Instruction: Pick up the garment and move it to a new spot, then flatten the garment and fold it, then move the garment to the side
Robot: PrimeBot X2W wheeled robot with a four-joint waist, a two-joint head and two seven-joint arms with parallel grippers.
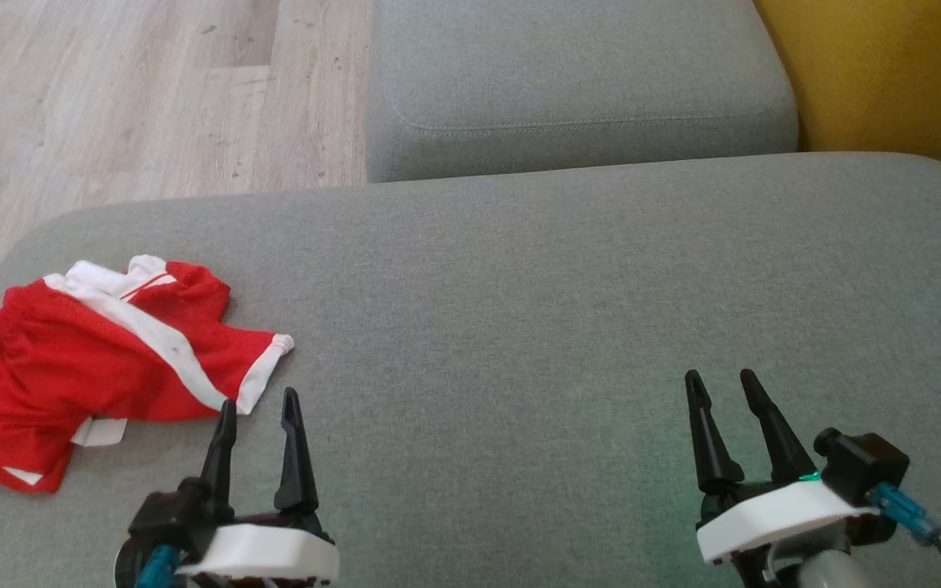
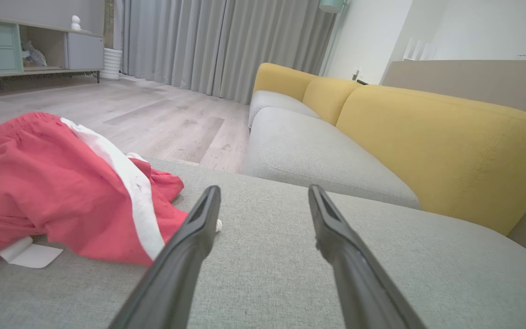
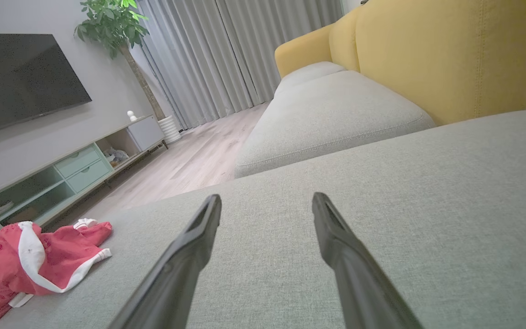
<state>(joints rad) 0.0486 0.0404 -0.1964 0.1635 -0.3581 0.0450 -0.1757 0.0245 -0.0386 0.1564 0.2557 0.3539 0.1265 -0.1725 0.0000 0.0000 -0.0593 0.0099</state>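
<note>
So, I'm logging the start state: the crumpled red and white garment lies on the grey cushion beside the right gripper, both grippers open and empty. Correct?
Not quite. The garment lies beside the left gripper, not the right gripper, which stands well across the grey cushion; the head view shows it. Both grippers are open and empty, as you said.

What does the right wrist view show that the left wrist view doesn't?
Right wrist, not left: a television, the potted plant's leaves and the open right gripper. Left wrist, not right: the open left gripper close beside the garment. Both: the crumpled red and white garment, grey sofa seat, yellow backrest, curtains.
</note>
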